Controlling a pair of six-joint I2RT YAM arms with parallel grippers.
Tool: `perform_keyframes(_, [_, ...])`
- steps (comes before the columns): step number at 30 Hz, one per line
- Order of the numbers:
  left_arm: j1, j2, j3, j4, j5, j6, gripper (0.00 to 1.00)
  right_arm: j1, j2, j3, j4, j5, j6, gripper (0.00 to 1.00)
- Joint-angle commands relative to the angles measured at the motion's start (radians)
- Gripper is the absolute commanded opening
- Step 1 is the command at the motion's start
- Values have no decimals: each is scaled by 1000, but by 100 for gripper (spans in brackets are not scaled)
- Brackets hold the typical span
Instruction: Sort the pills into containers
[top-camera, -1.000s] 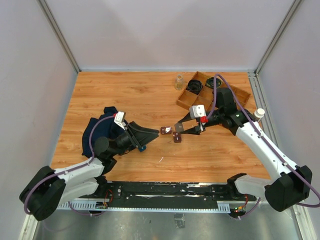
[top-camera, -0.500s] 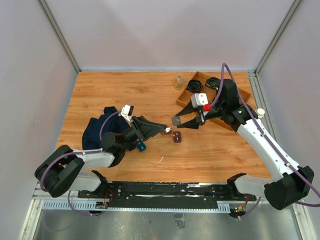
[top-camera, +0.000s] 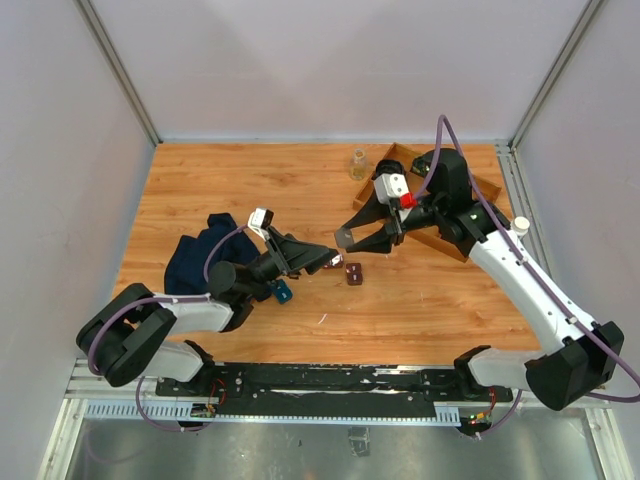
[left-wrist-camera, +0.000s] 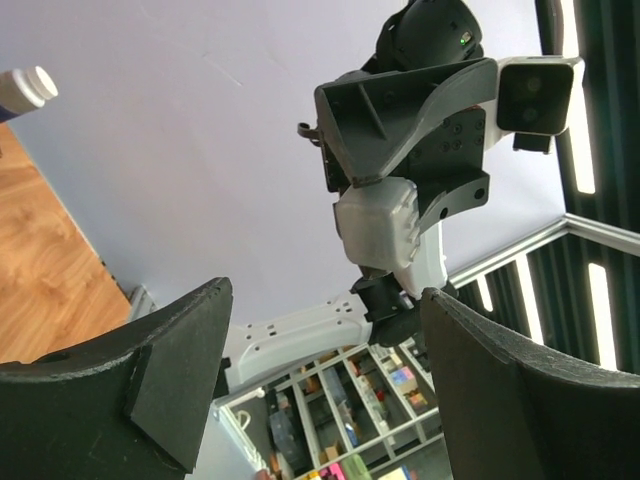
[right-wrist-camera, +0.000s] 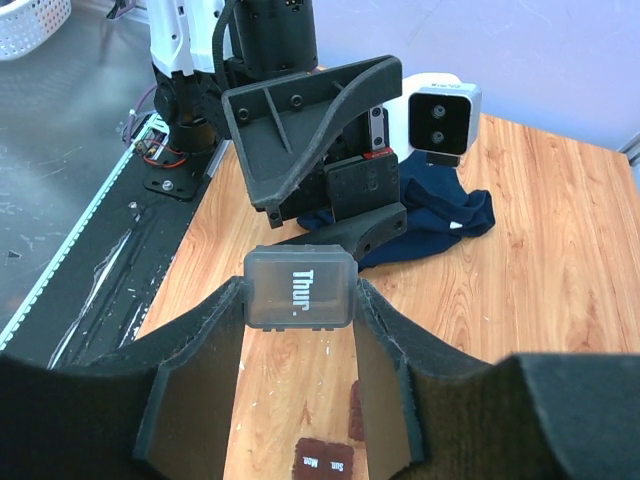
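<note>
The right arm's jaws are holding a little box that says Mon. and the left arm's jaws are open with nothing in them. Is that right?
Almost. The little box between the right gripper's jaws says Thur., not Mon.; the right wrist view shows the word clearly. The left gripper's jaws are open and empty, as you said.

Two big dark fingers (left-wrist-camera: 150, 380) of the left tool (left-wrist-camera: 322, 300) stick up at the bottom. They are far apart, with nothing between them. Past the gap is the right tool (left-wrist-camera: 385, 175), dark grey, facing this way. A pale box (left-wrist-camera: 375, 225) with small bumps sits right under its dark finger, touching it. A small grey camera (left-wrist-camera: 535, 92) is fixed beside it. On the left is a bit of the wooden desk (left-wrist-camera: 40, 240). A bottle (left-wrist-camera: 25, 88) with a white cap peeks in at the top left. Behind is a pale purple wall (left-wrist-camera: 180, 130). Low down are shelves (left-wrist-camera: 350, 430) with bright things.
</note>
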Motion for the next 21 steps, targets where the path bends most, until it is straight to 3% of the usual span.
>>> perform_keyframes(1, [-17,-8,38,241,-26,-25,79,37,3,9,32,-16,30,27])
perform_keyframes(11, [-34,-8,69,246,-34,-58,70,64,19,-13,63,7,33,28])
perform_keyframes(21, [-55,-4,97,246,-27,-71,55,71,21,-31,83,15,33,28])
